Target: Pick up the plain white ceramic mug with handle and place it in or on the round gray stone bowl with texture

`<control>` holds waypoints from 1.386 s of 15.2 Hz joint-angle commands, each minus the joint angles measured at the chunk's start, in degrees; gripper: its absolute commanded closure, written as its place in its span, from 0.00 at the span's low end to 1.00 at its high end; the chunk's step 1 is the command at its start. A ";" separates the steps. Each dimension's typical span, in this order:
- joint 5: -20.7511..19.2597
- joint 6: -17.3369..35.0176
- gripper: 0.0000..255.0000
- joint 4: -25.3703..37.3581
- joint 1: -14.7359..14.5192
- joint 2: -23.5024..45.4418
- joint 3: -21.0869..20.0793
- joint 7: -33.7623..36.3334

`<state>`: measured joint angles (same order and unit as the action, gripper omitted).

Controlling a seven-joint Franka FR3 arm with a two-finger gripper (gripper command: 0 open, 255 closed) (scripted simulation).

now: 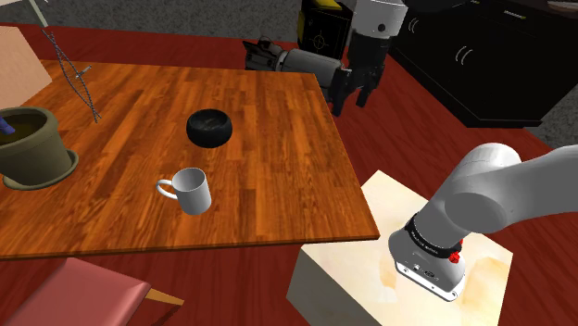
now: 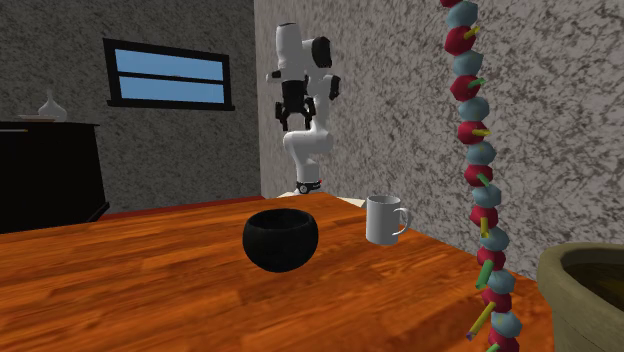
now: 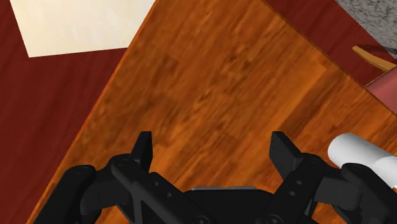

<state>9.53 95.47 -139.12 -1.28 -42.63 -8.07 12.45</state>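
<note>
The white mug (image 1: 190,191) stands upright near the front of the wooden table (image 1: 278,185), handle toward the shoulder view's left. Behind it sits the round dark bowl (image 1: 209,127), a short gap away. My gripper (image 1: 350,98) hangs open in the air over the table's far right edge, well away from both. In the second exterior view the bowl (image 2: 281,238) is in front, the mug (image 2: 383,218) to its right, and the gripper (image 2: 293,119) high behind them. In the wrist view the fingers (image 3: 143,147) stand apart over bare table wood (image 3: 210,83), with a white rounded shape (image 3: 354,151), likely the mug, beside them.
A potted plant (image 1: 32,148) sits at the table's left end, with a hanging bead chain (image 2: 478,180) near it. A red chair (image 1: 83,292) stands at the table's front edge. The cream stand (image 1: 370,264) is to the right, and a dark cabinet (image 1: 491,56) is behind.
</note>
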 commanded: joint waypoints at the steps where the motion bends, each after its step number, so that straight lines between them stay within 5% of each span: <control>1: 1.33 3.39 0.00 -0.98 -0.33 1.25 -2.69 3.30; 12: 3.18 20.65 0.00 2.43 0.21 16.21 -19.15 23.30; 17: -2.04 27.23 0.00 7.67 2.71 26.66 -26.92 34.70; 21: -10.92 30.73 0.00 13.56 4.75 36.96 -32.57 46.18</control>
<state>1.04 125.89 -127.33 3.12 -8.04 -39.30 55.38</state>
